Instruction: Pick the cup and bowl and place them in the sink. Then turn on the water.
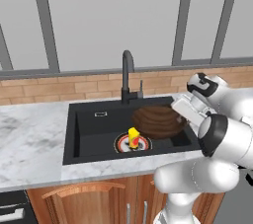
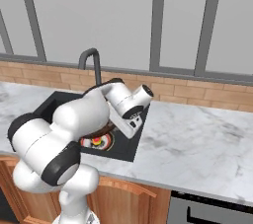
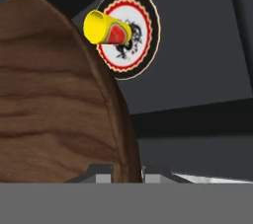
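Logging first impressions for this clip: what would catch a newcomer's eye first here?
The wide dark brown bowl, pinched at its rim by the gripper and hanging tilted over the black sink. Next, the small yellow cup on the red-and-white patterned plate. The black faucet shows no water.

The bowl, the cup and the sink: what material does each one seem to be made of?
The bowl looks like dark brown wood with a dull finish: grain lines run across it. The cup looks like smooth yellow plastic or glazed ceramic, with a red mark on its side; which one is unclear. The sink looks matte black, perhaps composite or coated metal: it shows no shine.
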